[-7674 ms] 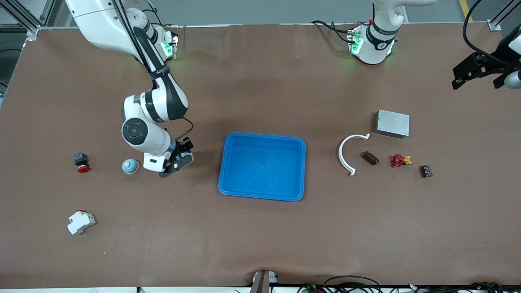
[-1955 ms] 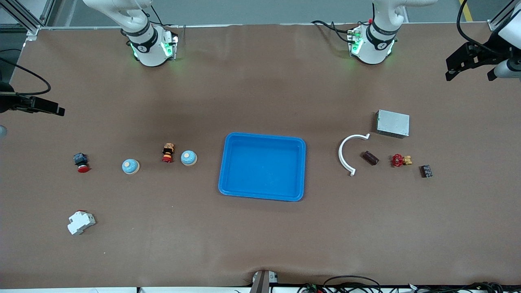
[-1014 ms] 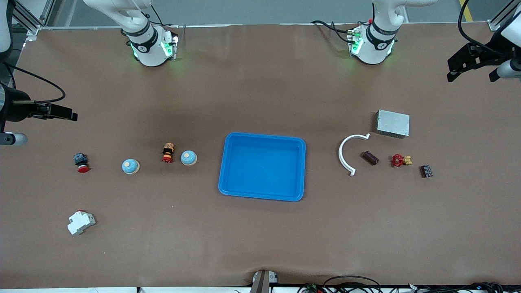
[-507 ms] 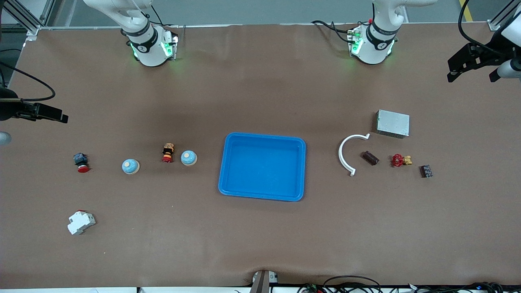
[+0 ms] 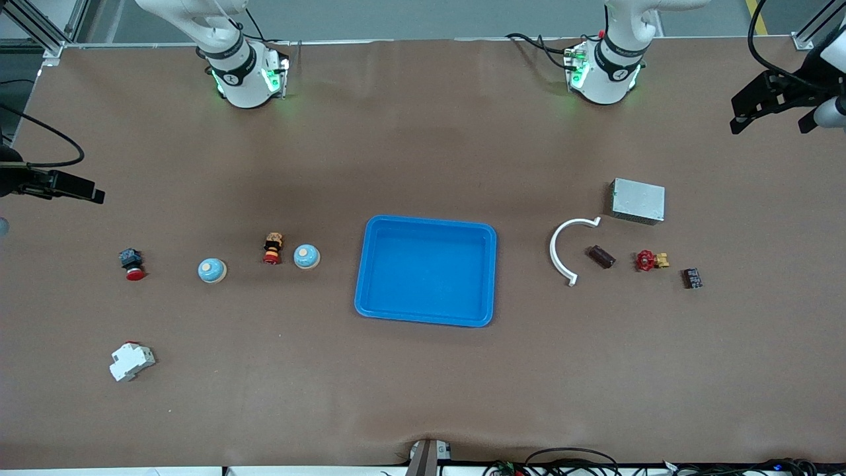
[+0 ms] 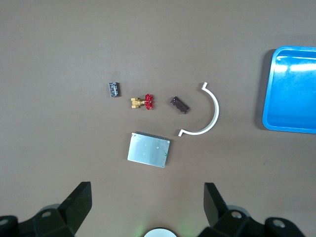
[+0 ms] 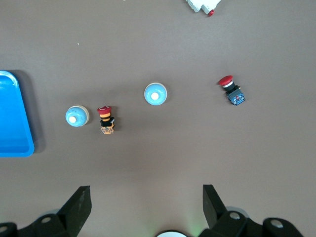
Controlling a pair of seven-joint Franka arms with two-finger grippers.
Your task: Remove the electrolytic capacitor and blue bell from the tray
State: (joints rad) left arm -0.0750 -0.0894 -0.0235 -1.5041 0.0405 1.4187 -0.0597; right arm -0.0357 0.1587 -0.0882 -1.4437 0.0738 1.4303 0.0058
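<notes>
Two light-blue bells sit on the table toward the right arm's end of the blue tray (image 5: 426, 271): one (image 5: 307, 256) close to the tray, one (image 5: 212, 270) farther from it. They also show in the right wrist view (image 7: 76, 116) (image 7: 155, 94). The dark brown capacitor (image 5: 601, 257) lies beside a white arc (image 5: 560, 251), toward the left arm's end; it also shows in the left wrist view (image 6: 179, 104). My right gripper (image 7: 146, 197) is open and empty, high over the right arm's end of the table (image 5: 86, 192). My left gripper (image 6: 146, 197) is open and empty, high over the left arm's end (image 5: 770, 122).
A red-and-orange button (image 5: 271, 248) stands beside the bell near the tray. A red push button (image 5: 131, 264) and a white breaker (image 5: 131, 361) lie toward the right arm's end. A silver box (image 5: 638, 200), a red valve (image 5: 650, 260) and a small black part (image 5: 691, 278) lie near the capacitor.
The right arm has lifted away from beside the tray, uncovering the second bell and the red-and-orange button. In the last second both grippers only drifted slightly; nothing on the table moved.
</notes>
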